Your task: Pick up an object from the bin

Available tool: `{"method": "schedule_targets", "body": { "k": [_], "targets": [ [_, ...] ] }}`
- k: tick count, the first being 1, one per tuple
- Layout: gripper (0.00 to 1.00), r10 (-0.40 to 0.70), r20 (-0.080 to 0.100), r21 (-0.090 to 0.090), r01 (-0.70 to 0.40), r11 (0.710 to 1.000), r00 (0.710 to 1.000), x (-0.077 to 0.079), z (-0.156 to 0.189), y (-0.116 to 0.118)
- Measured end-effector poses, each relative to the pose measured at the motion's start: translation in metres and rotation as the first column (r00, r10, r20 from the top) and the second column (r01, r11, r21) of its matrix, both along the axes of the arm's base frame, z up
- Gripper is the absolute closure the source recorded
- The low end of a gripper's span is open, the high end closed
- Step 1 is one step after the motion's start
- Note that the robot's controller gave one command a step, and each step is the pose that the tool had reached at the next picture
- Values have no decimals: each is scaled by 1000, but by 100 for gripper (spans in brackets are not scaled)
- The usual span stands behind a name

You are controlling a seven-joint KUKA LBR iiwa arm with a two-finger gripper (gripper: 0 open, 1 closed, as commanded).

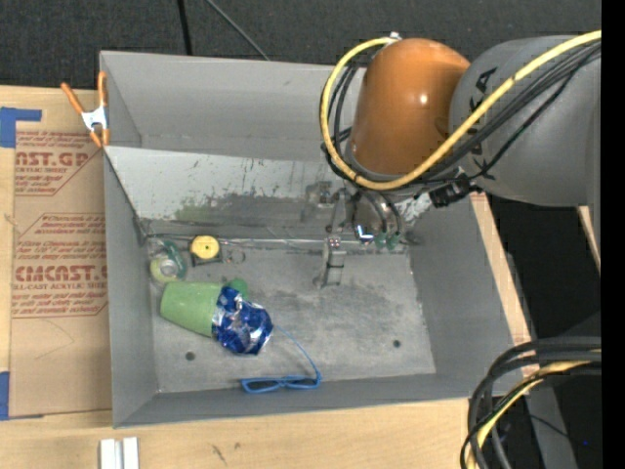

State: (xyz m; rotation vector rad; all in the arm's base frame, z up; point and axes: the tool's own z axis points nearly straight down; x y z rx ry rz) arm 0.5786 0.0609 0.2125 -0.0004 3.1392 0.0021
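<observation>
The end effector (335,262) is hanging low over a bare patch of the grey bin (127,291) floor, close to the back wall and right of the middle, beneath the arm's orange cover (410,96). Whether it is open or closed I cannot tell, and I am seeing no thing in it. Well apart to its left are lying a yellow disc (203,249), a green cup (188,305) on its side touching a crumpled blue wrapper (243,326), and a thin blue frame (282,381) by the front wall.
</observation>
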Motion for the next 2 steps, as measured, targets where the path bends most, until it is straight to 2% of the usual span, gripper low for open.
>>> {"method": "schedule_targets", "body": {
  "k": [1, 2],
  "targets": [
    [0, 350, -2, 1, -350, 937, 937, -30, -131, 91],
    [0, 178, -2, 2, -178, 984, 984, -50, -143, 123]
  ]
}}
